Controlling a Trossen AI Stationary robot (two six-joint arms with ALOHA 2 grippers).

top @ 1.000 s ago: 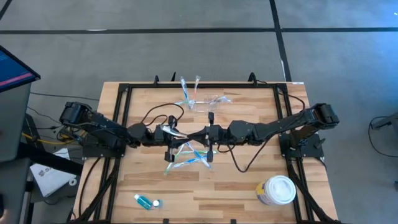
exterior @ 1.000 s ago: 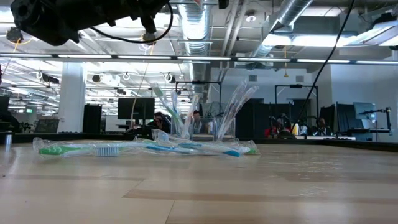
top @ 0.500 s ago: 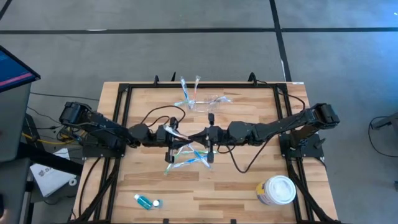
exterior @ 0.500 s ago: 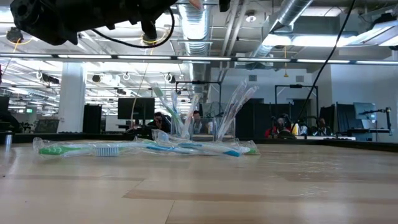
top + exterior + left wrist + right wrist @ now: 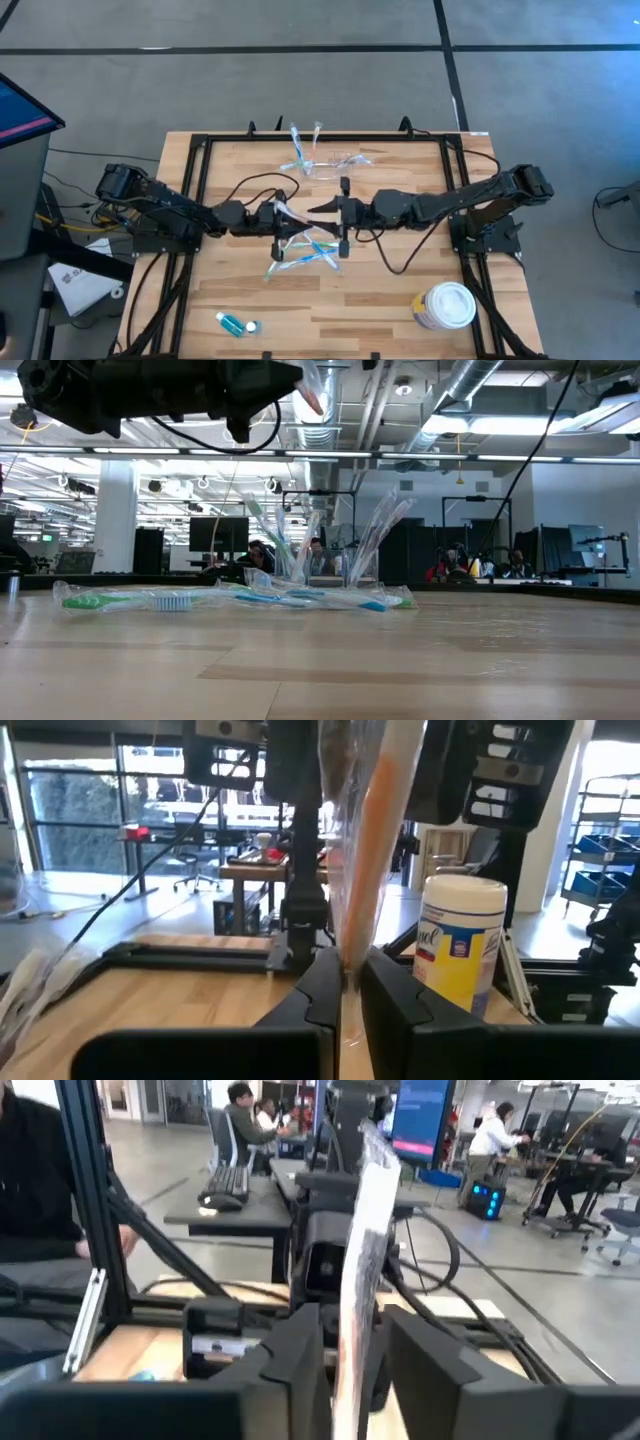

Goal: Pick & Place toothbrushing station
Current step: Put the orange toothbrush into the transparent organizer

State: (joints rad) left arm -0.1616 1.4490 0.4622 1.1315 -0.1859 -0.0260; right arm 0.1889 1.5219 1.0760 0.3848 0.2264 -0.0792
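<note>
Claws meet over mid-worktop [image 5: 400, 300], the left clamped on and the right letting go of one wrapped toothbrush [image 5: 372, 830] with an orange handle in crinkly clear film. Left claw [image 5: 342, 985] has its dark fingers pinched narrow on the wrap; right claw [image 5: 340, 1342] opens around the same packet, seen there as a pale flat strip. In the high view left claw [image 5: 283, 212] and right claw [image 5: 338, 210] face each other, with the packet between them, raised off the wood. Below them lies a loose pile of wrapped brushes [image 5: 303, 250], blue and green handles, glossy film. Station [image 5: 340, 160], clear low rectangular plastic, sits near the far edge, well apart from both claws. White-lidded tub [image 5: 444, 305] stands near the front right corner; small blue tube [image 5: 237, 324] lies front left.
</note>
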